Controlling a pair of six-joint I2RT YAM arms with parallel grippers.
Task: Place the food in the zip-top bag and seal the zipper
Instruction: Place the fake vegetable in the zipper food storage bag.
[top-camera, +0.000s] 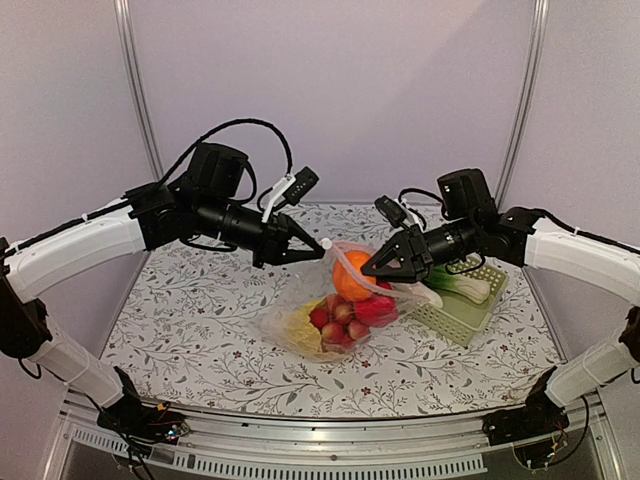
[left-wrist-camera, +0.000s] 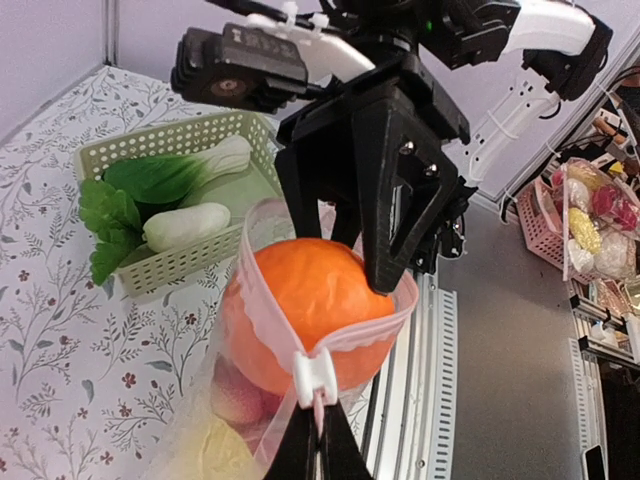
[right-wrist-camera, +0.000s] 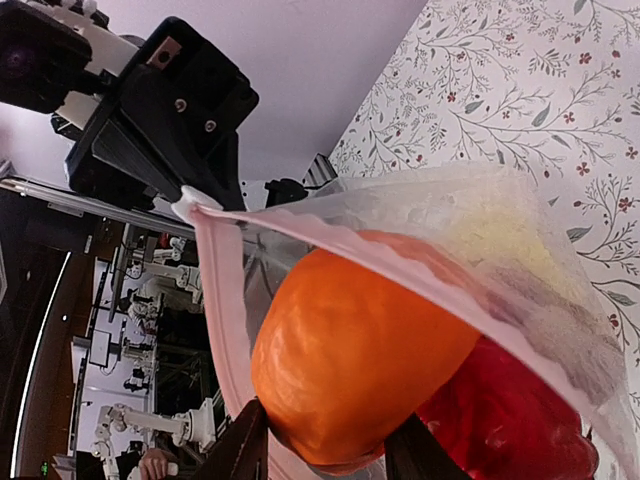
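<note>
The zip-top bag (top-camera: 300, 318) lies mid-table, its mouth lifted between my grippers. Inside it are the yellow-white cabbage (top-camera: 298, 326), the small red-pink fruits (top-camera: 338, 318) and the round red fruit (top-camera: 376, 308). My left gripper (top-camera: 318, 249) is shut on the end of the pinkish-white zipper (left-wrist-camera: 352, 335), just below its white slider (left-wrist-camera: 315, 378); it also shows in the left wrist view (left-wrist-camera: 320, 452). My right gripper (top-camera: 369, 269) is part open at the orange (top-camera: 352, 277) in the bag's open mouth. In the right wrist view the orange (right-wrist-camera: 350, 350) fills the gap between my fingers (right-wrist-camera: 243, 452).
A pale green slotted basket (top-camera: 455, 318) stands right of the bag and holds leafy green-and-white toy vegetables (top-camera: 465, 283). They also show in the left wrist view (left-wrist-camera: 165, 178). The table's metal front rail (top-camera: 330, 440) runs along the near edge.
</note>
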